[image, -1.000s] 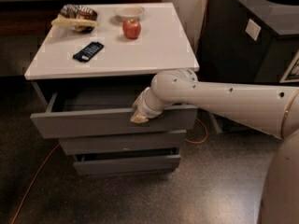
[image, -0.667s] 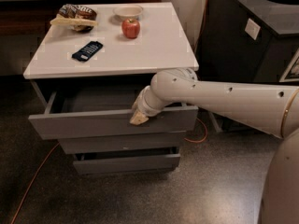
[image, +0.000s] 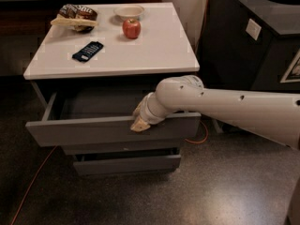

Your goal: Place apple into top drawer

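arm (image: pixel 225 104): you see it reach in from the right, cut off by the right edge, so its base is out of sight. Its white elbow covers the right part of the drawer opening.
black bin (image: pixel 248 46): cut off at the top and right; it stands just beside the bench.
bench (image: pixel 154 55): its white top is in full view; the legs are lost in shadow.
top drawer (image: pixel 93 130): pulled partly out. The overhang shades its grey interior, and you cannot make out the back or the right corner.
lower drawers (image: pixel 126 163): their fronts show, below the pulled-out front, and a bit of the inside of the bottom one, which is slightly open.
orange cable (image: pixel 28 186): runs off the bottom left; another stretch shows under the arm.
snack bag (image: pixel 75 15): back left on the bench, label unreadable.
white bowl (image: pixel 129 11): at the back edge, just behind the apple.
dark flat device (image: pixel 87 51): left of centre; you cannot tell what it is.
apple (image: pixel 131 28): upright on the bench top, well apart from the pincer and outside the drawer.
pincer (image: pixel 140 123): rests on the drawer front's top edge, right of centre. You cannot tell whether it is spread or pressed together.
change, drawer: its front sits slightly further out than a moment ago.
change, pincer: it has come outward with the front.
change, apple: unmoved.
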